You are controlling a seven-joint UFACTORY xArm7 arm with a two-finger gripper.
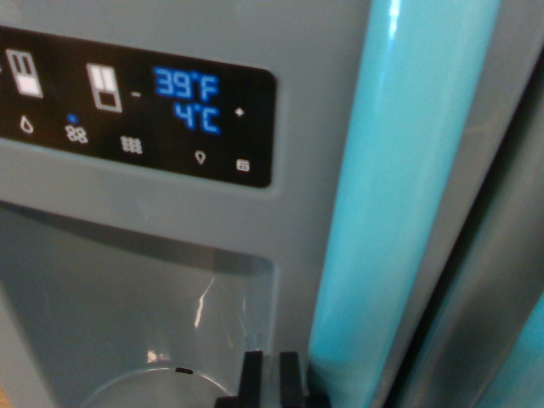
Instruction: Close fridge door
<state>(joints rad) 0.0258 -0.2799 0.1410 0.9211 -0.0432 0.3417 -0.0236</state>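
Two black fingers of the gripper [270,378], nearly together and holding nothing, sit at six o'clock against the fridge door [306,229]; push squarely beside the handle [399,187], at three o'clock.

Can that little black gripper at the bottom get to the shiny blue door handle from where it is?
Probably yes. The gripper sits just to the wrist view's left of the blue handle, with nothing visible between them. Its fingers look close together, so it would more likely push than grab.
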